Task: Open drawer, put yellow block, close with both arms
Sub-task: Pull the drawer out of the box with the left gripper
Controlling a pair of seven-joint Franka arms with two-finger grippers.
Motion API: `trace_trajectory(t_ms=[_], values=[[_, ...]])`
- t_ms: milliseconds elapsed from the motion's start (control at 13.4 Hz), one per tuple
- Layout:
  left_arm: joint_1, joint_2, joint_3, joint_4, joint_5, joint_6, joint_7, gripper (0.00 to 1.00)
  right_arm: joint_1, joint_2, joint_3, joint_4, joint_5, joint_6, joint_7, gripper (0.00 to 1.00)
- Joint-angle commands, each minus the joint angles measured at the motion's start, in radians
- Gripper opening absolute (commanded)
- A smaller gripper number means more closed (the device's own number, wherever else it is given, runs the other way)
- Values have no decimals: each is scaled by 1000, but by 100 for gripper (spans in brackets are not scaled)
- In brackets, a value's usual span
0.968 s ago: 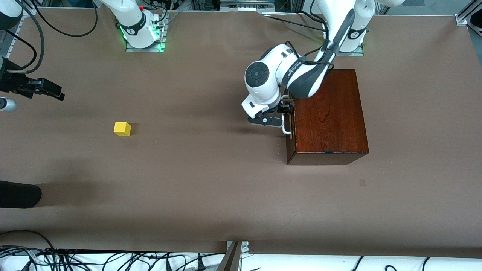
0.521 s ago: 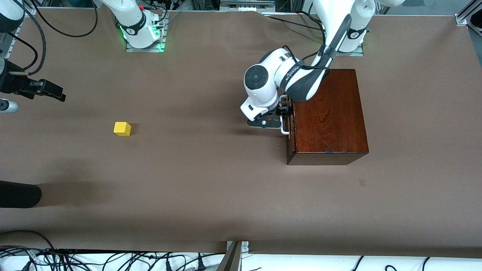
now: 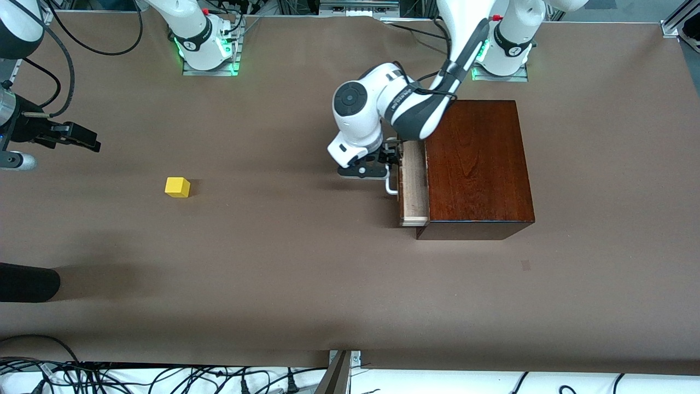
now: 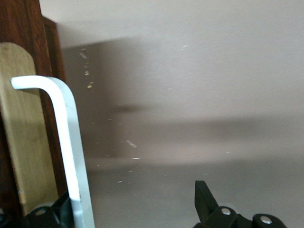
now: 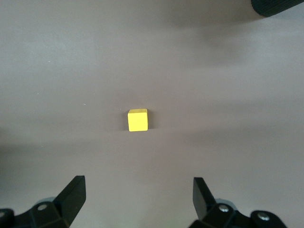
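The drawer [image 3: 414,183] stands pulled partly out of the dark mahogany box [image 3: 476,164], its pale wood tray showing. My left gripper [image 3: 383,164] is at the white bar handle [image 3: 391,186]. Its jaws are open, and one finger [image 4: 59,209] lies against the handle [image 4: 71,156] on the drawer-front side; the other finger stands well clear. The left gripper [image 4: 133,202] holds nothing. The yellow block [image 3: 177,187] sits on the brown table toward the right arm's end. My right gripper [image 3: 87,141] hangs open over the table, with the block [image 5: 137,119] ahead of its fingers and the gripper [image 5: 137,190] empty.
A black cylinder [image 3: 27,282] lies at the table's edge on the right arm's end, nearer the camera than the block, and it also shows in the right wrist view [image 5: 278,5]. Cables run along the table's near edge [image 3: 164,377].
My left gripper has drawn the handle toward the right arm's end, and the drawer, shut a second ago, has slid partly out. The right gripper has drifted slightly; the block has not moved.
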State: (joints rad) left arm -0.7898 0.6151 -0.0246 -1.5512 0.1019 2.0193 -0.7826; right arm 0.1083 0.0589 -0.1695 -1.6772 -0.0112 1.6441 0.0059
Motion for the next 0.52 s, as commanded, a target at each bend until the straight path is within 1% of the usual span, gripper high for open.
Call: trace_trajectory(t_ms=[0,149,447], values=[[-72,80,17,123,-44,12,-40,100,-6,-19,8,-61,-1,58,13,100],[-92,103,22,166,-73,13,-88,100,-6,-22,8,-58,-1,51,12,100],[-121,129,23,223,-91,13,-96,100,-6,-22,8,-55,-1,49,12,100]])
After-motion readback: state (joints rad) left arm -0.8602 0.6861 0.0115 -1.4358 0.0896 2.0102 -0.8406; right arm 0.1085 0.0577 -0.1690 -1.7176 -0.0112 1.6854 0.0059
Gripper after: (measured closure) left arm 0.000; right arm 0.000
